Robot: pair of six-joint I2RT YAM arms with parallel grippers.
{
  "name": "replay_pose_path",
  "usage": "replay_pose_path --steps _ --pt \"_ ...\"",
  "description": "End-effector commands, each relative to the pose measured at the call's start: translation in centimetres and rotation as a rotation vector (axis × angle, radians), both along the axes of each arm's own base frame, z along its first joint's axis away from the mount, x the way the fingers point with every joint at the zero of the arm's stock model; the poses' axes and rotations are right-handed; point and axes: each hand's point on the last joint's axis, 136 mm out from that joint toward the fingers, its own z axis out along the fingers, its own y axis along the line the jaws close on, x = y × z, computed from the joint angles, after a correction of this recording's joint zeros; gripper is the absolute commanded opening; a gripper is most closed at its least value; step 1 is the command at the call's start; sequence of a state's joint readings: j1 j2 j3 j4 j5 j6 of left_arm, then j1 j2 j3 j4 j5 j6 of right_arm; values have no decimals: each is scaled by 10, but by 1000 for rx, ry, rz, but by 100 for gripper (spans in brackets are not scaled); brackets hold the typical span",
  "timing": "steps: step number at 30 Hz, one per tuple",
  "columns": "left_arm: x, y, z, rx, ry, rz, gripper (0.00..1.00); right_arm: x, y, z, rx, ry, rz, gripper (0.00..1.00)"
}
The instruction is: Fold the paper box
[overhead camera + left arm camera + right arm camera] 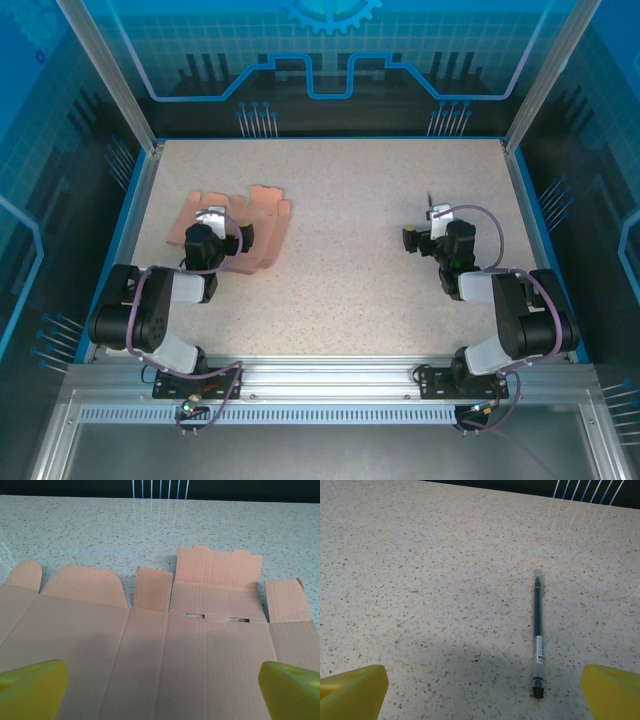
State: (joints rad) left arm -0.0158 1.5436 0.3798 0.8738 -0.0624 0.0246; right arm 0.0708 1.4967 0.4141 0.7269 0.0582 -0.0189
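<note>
Orange card, the paper box [165, 640], lies flat and unfolded on the left side of the speckled table [350, 250]. The left gripper [161, 687] hangs over it, jaws wide. The right gripper [482, 692] is wide too, above a thin dark pen [538, 630]. Blue walls [330, 50] stand all around

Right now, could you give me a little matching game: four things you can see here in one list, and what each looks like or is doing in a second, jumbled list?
Things:
1. paper box
2. pen
3. left gripper
4. right gripper

Descriptions:
A. open, above the speckled table, the pen just ahead of it
B. salmon-orange, lying flat and unfolded
C. thin and dark, lying on its own
D. open, above the paper box

Pairs: 1-B, 2-C, 3-D, 4-A
</note>
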Motion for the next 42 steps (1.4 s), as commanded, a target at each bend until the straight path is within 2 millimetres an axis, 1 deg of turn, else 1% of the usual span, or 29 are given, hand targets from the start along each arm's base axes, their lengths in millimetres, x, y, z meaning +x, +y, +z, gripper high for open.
replay_pose_path --steps 1,3,5,8,10,12,13,15,17,18,20,22,23,25,26,27,28,30,31,32,33,34,37,40,42 --pt "5 4 9 -18 -35 16 99 8 -3 10 18 -32 -4 100" --pt "5 8 11 -16 -31 39 99 9 -7 12 16 -31 -30 100" --pt "4 11 19 -14 -37 54 99 8 -15 22 13 -27 -82 100" --pt "-2 17 38 -15 -46 96 99 0 -29 47 12 -44 -169 100" --pt "-8 19 55 -22 -60 113 99 -8 -40 68 53 -78 -240 100" --pt "-14 23 72 -100 -66 164 99 -15 -43 88 93 -101 -260 100" --pt "-18 23 79 -155 -55 179 99 -20 -44 99 115 -103 -275 100" --pt "-24 15 91 -248 -32 170 99 -29 -49 115 169 -80 -314 100" --pt "-30 6 95 -336 11 157 99 -38 -49 128 230 -51 -331 100" --pt "-34 0 97 -381 37 142 99 -42 -45 136 255 -43 -311 100" --pt "-43 -7 94 -467 101 144 99 -47 -30 145 306 -26 -244 100" --pt "-53 -16 88 -542 178 141 99 -52 -8 149 391 18 -153 100" --pt "-57 -20 85 -553 208 127 99 -53 4 147 443 51 -116 99" --pt "-64 -23 74 -561 270 130 99 -55 39 143 526 137 -12 97" --pt "-66 -21 66 -555 295 149 98 -56 53 138 530 179 14 96" --pt "-68 -15 56 -540 317 188 94 -58 69 131 520 227 30 95" --pt "-72 -7 45 -524 341 246 92 -60 88 125 499 267 57 95" --pt "-78 6 28 -497 378 328 90 -64 128 118 459 313 141 95" --pt "-80 11 21 -491 395 360 90 -67 147 114 435 336 180 94" --pt "-82 13 16 -493 408 380 90 -69 161 109 412 357 207 94" --pt "-84 16 11 -499 423 399 90 -68 177 110 394 363 242 95" --pt "-85 18 6 -503 437 413 90 -69 191 106 373 377 268 95" --pt "-91 25 -8 -506 480 464 90 -70 223 90 330 427 333 95" --pt "-91 31 -18 -520 495 489 89 -68 243 77 303 461 370 94" --pt "-88 31 -23 -533 507 484 87 -65 253 73 301 477 388 95"
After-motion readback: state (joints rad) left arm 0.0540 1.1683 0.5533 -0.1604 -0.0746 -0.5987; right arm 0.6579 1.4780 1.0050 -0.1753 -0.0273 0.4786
